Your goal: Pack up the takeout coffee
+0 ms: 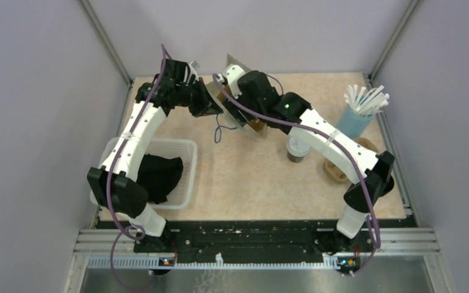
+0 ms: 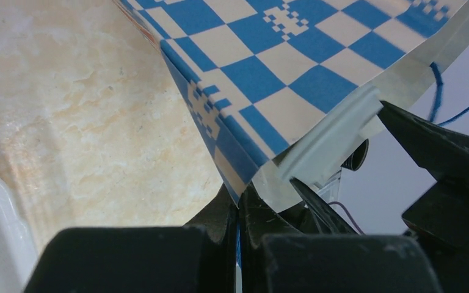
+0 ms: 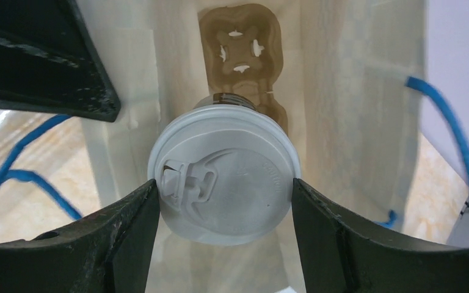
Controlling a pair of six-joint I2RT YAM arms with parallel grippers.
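Observation:
One takeout coffee cup [image 3: 223, 183], with a pale lid and dark sides, hangs inside the open paper bag [image 3: 354, 91]. My right gripper [image 3: 225, 201] is shut on its lid rim, above a brown cardboard cup carrier [image 3: 239, 49] at the bag's bottom. In the top view the right gripper [image 1: 235, 90] reaches into the bag [image 1: 237, 64] at the back middle. My left gripper [image 2: 239, 204] is shut on the edge of the blue-and-white checked bag [image 2: 281, 61], also seen from above [image 1: 210, 105]. The second takeout coffee cup [image 1: 298, 148] stands on the table under the right arm.
A white basket [image 1: 186, 146] holding a black cloth [image 1: 159, 174] sits at the left. A blue cup of white straws [image 1: 359, 113] stands at the back right. Brown rings [image 1: 336, 172] lie near the right arm. Blue bag handles [image 1: 220, 131] hang loose.

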